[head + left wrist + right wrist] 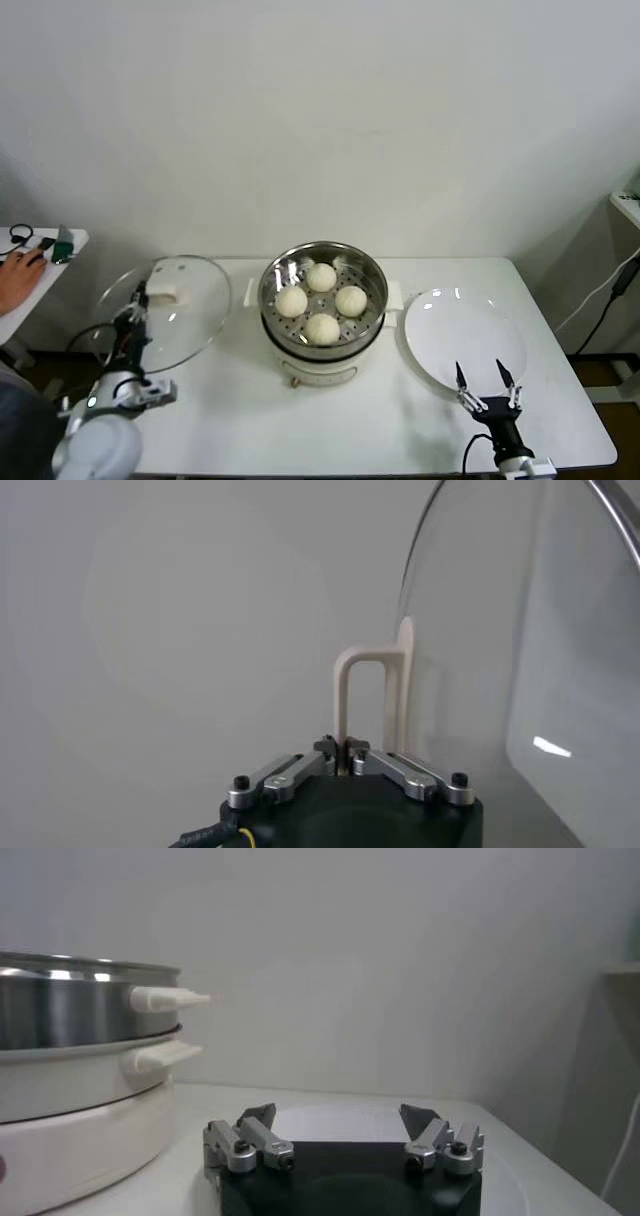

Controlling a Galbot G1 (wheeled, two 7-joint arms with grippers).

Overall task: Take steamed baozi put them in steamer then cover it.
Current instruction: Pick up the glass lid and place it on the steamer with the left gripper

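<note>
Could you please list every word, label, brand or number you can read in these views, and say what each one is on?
None: no legible text shows in any view.
The steamer has a small mark on its white base front, too small to read.
The lid, plate and buns carry no markings.
The items on the side table at far left are too small to tell.

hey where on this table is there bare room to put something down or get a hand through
Bare tabletop runs along the near edge in front of the steamer, between the left gripper holding the cover and the open right gripper. The white plate is bare too. The four baozi fill the steamer, and the gaps beside it are tight.
</note>
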